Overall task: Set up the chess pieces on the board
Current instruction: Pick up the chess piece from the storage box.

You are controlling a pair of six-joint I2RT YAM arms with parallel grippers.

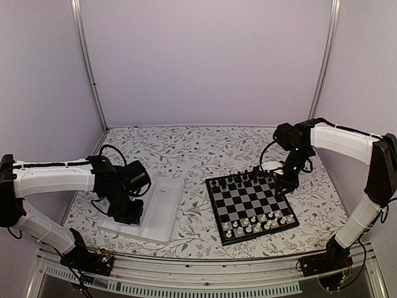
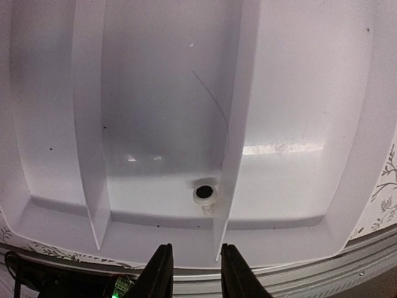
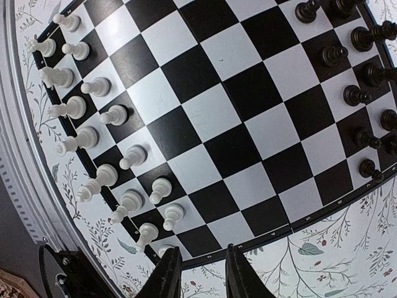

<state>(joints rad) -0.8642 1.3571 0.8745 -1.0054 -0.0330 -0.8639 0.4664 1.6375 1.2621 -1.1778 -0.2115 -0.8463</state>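
Note:
The board (image 1: 251, 203) lies right of centre. Black chess pieces (image 1: 242, 180) line its far side and cream-white ones (image 1: 257, 225) its near side. In the right wrist view the board (image 3: 214, 112) shows white pieces (image 3: 96, 87) at the left and black pieces (image 3: 356, 96) at the right. My right gripper (image 3: 201, 273) hangs open and empty over the board's edge, by its far right corner (image 1: 285, 184). My left gripper (image 2: 193, 273) is open and empty over the tray (image 1: 127, 214). One cream-white piece (image 2: 205, 194) lies on its side against a divider, just beyond the fingertips.
A white compartment tray (image 1: 164, 211) sits left of the board, and its dividers (image 2: 239, 124) stand upright between long troughs. A floral cloth (image 1: 186, 149) covers the table. Grey walls and metal posts close in the back and sides.

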